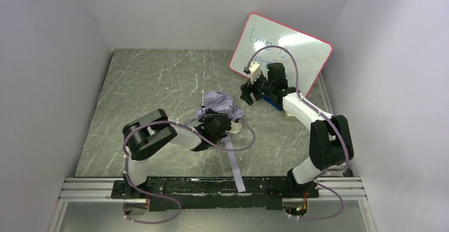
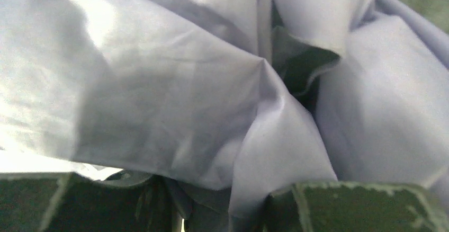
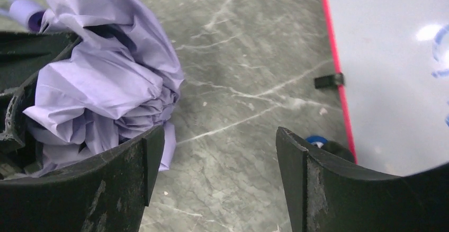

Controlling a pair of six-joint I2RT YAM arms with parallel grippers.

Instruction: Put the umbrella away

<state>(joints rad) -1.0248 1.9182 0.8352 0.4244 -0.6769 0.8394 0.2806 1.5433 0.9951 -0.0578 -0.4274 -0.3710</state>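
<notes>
Umbrella [image 1: 219, 105] bunched on table [image 1: 148, 83], its fabric grasped by left gripper [image 2: 212, 206]. Right gripper [image 3: 212, 158] nearby, jaws spread wide and empty.

Red-framed whiteboard [image 1: 310, 49] leaning tilted at back right, blue scribbles on it, small black clip [image 3: 328, 80] on red edge. Little blue thing [image 3: 316, 140] at its foot. Scratched grey-green table [image 1: 153, 83], plain pale walls [image 1: 47, 57] around.

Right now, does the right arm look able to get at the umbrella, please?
Probably yes. The right gripper stands open near the umbrella, with only bare table between them; the left gripper holds it from the near side.
</notes>
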